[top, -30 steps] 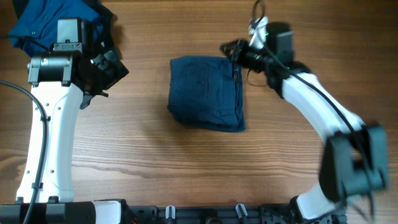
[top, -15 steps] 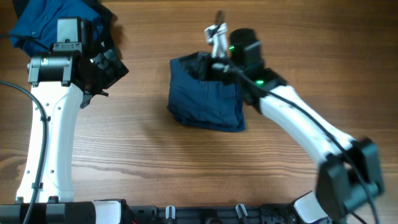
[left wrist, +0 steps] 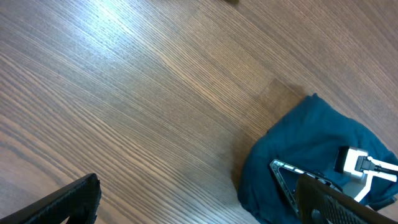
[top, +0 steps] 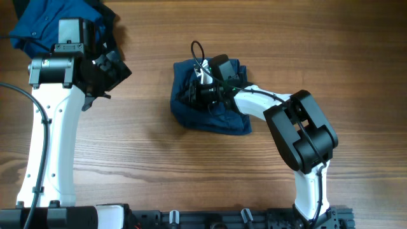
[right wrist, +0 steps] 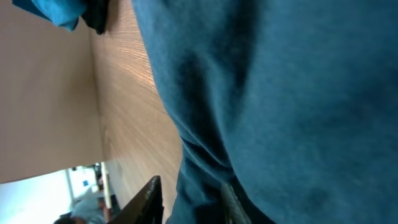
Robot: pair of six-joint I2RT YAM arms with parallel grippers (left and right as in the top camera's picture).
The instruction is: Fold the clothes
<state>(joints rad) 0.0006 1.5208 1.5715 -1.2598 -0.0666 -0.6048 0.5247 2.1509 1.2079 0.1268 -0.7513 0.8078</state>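
The clothes are a folded dark navy shorts piece (top: 219,117) at the table's middle and a brighter blue shirt (top: 35,22) bunched at the far left corner. My right gripper (top: 196,89) lies low over the shorts' left half, part open at a fold of the navy cloth. In the right wrist view the shorts (right wrist: 280,93) fill the middle and right of the frame, cloth runs between the jaws, and both fingers show. My left gripper (top: 111,71) hangs wide open beside the shirt, left of the shorts, holding nothing. Its view shows the shorts (left wrist: 305,140) at lower right.
A darker cloth (top: 109,19) lies against the shirt at the far left. Bare wood table (top: 146,159) surrounds the shorts. The right arm's white link (top: 254,105) crosses the shorts' right side. The arm bases stand along the near edge.
My right gripper has swept from the shorts' far right corner leftward over the garment, coming down onto the cloth; the top edge now looks bunched. The left arm has not moved.
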